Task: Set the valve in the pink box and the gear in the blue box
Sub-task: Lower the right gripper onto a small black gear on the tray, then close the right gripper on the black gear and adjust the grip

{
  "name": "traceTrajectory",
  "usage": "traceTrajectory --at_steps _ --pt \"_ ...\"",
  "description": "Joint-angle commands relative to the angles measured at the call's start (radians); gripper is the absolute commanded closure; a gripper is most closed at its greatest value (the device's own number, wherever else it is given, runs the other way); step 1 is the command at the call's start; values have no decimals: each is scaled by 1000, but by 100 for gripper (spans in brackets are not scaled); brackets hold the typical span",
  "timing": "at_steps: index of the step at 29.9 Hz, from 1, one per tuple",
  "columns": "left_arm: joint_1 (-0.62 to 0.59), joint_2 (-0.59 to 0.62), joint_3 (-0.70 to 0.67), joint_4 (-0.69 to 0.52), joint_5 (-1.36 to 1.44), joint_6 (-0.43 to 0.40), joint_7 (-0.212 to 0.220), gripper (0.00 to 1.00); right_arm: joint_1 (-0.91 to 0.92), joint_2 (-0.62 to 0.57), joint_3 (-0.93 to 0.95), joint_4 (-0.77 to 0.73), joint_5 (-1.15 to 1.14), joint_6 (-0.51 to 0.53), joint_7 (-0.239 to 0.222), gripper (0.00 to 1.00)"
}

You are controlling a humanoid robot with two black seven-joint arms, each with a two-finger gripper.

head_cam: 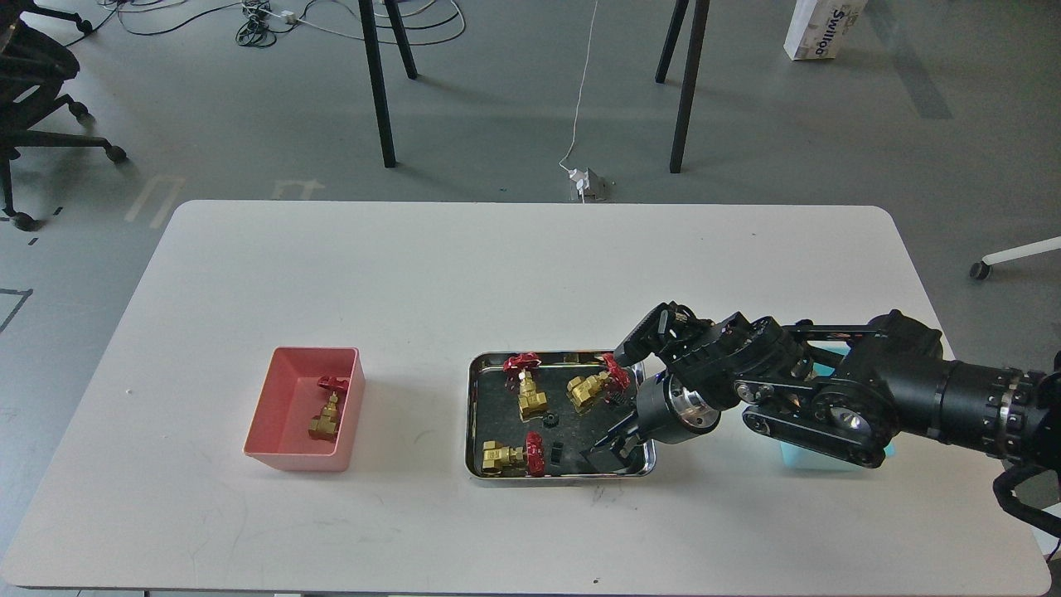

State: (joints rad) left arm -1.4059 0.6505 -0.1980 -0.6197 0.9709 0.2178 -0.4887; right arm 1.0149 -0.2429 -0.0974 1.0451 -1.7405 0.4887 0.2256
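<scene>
From the head view, four brass valves with red handwheels were counted: one valve (325, 412) in the pink box (282, 448), three in the steel tray (472, 414). The right gripper (626, 390) was seen spread wide over the tray. The blue box (821, 463) was mostly hidden.

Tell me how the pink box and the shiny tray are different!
The pink box is salmon plastic with tall walls; the steel tray is shiny metal and shallow. The box holds one valve; the tray holds three valves plus small black gears. Both are rectangular and sit on the white table.
</scene>
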Motion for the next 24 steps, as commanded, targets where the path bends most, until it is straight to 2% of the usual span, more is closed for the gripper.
traceTrajectory --at_steps 1,14,24 --pt "-1 0 0 0 0 0 0 1 -2 7 -2 -11 -1 0 0 24" --pt "-2 8 0 0 -1 0 0 1 -6 59 -7 -42 -2 0 -3 35" --pt "-2 8 -18 0 0 -2 0 1 4 57 -13 -34 -4 0 -6 38"
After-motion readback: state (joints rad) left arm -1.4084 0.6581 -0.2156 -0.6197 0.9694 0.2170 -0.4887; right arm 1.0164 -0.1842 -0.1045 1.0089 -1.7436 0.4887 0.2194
